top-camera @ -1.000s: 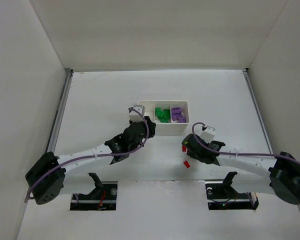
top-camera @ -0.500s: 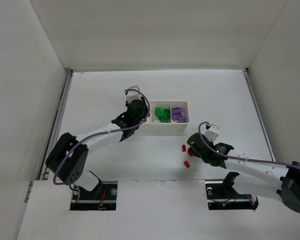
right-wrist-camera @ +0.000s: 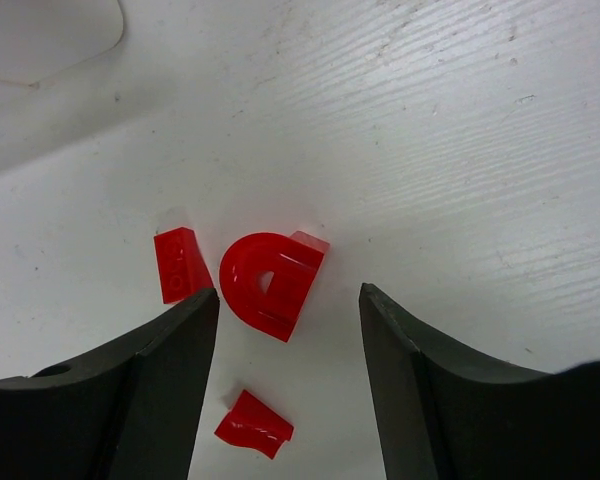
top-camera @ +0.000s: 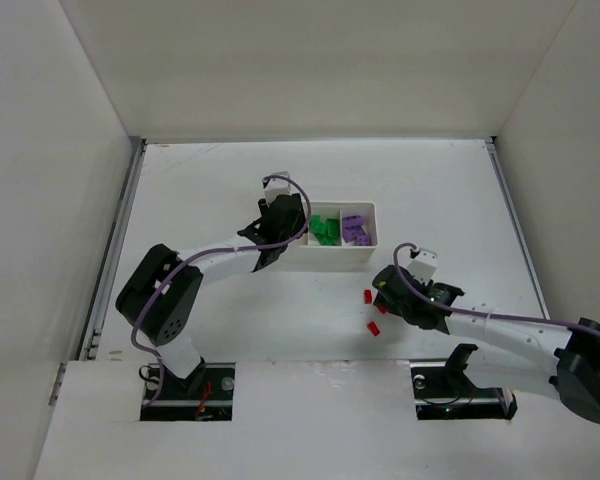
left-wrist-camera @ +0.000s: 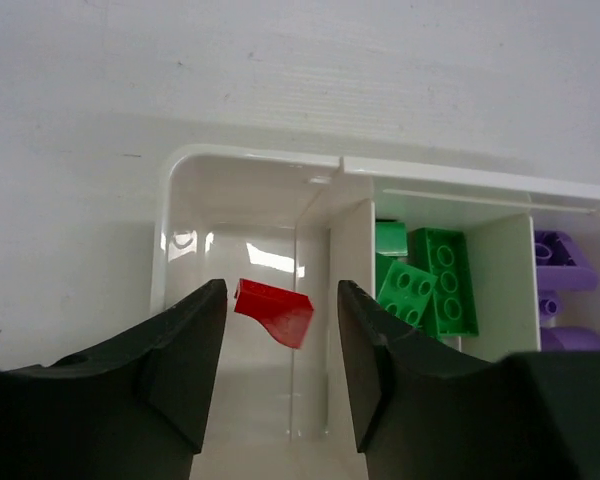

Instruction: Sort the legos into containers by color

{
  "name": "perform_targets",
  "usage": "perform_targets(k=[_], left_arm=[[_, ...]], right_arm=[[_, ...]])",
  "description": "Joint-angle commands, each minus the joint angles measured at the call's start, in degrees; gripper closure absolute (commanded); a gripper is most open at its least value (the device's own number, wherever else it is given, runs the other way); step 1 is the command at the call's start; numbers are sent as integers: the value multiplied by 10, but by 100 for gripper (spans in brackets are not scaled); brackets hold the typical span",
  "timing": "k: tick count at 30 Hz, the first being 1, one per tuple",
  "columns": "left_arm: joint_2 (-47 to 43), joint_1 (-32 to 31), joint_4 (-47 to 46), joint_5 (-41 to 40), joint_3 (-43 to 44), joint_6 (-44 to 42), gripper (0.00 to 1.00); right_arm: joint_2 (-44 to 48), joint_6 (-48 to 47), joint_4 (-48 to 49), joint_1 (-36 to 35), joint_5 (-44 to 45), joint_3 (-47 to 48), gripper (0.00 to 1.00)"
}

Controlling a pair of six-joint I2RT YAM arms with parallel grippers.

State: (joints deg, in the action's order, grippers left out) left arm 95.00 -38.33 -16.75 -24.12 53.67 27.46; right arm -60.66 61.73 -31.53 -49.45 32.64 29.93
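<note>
Tray (left-wrist-camera: 168,235) holds red lego (left-wrist-camera: 276,313) beneath released left end effector (left-wrist-camera: 280,292); right end effector (right-wrist-camera: 288,298) released too.

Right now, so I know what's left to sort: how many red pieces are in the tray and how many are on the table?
Tray, left compartment: 1 red piece
Table: 3 red pieces
Total: 4

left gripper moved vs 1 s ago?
Yes. The left gripper went farther out over the table, from beside the near-left corner of the tray to above its left compartment.
</note>
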Motion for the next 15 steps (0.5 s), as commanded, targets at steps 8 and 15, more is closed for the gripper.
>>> perform_targets(k=[8, 15], left_arm=[[-134, -53, -42, -12, -62, 11, 44], [-281, -83, -75, -8, -171, 4, 45]], right_arm=[[-61, 8, 26, 28, -54, 39, 28], [-128, 52, 45, 34, -55, 55, 35]])
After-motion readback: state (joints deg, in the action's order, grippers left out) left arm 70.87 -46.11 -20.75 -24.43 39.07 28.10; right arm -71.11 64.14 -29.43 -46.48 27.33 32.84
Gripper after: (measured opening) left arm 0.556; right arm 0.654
